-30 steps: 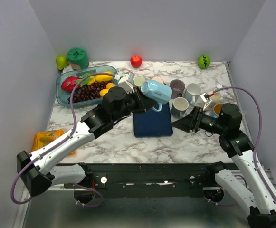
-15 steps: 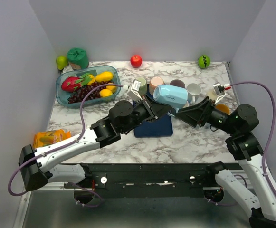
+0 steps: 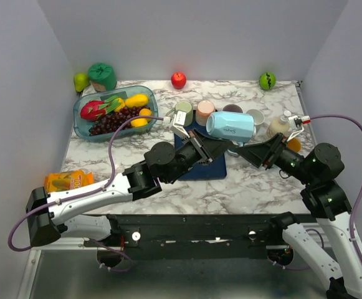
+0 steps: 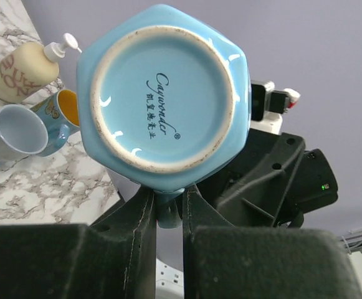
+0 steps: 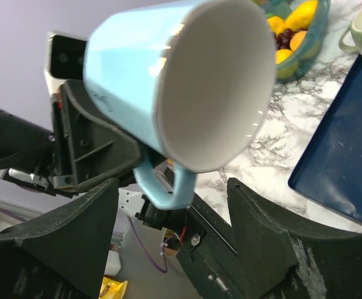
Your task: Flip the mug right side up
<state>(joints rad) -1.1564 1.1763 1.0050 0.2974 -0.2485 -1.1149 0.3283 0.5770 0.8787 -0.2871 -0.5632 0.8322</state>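
Observation:
A light blue mug (image 3: 230, 126) hangs in the air on its side above the blue mat (image 3: 199, 167). Its base (image 4: 168, 99) faces the left wrist camera and its white mouth (image 5: 218, 81) faces the right one. My left gripper (image 3: 217, 146) (image 4: 168, 212) is shut on the mug's handle (image 5: 168, 187), which points downward. My right gripper (image 3: 245, 149) (image 5: 171, 194) stands open just in front of the mouth. One finger sits on each side of the handle without touching it.
Several other mugs (image 3: 204, 111) stand behind the mat, with a soap bottle (image 3: 280, 124) to their right. A clear tray of fruit (image 3: 81, 121) sits at the back left. A red apple (image 3: 178, 80) and green toys (image 3: 266, 80) line the back wall. An orange packet (image 3: 68, 182) lies front left.
My left arm has carried the mug rightward and turned it so its mouth faces right. My right gripper has risen toward the mouth.

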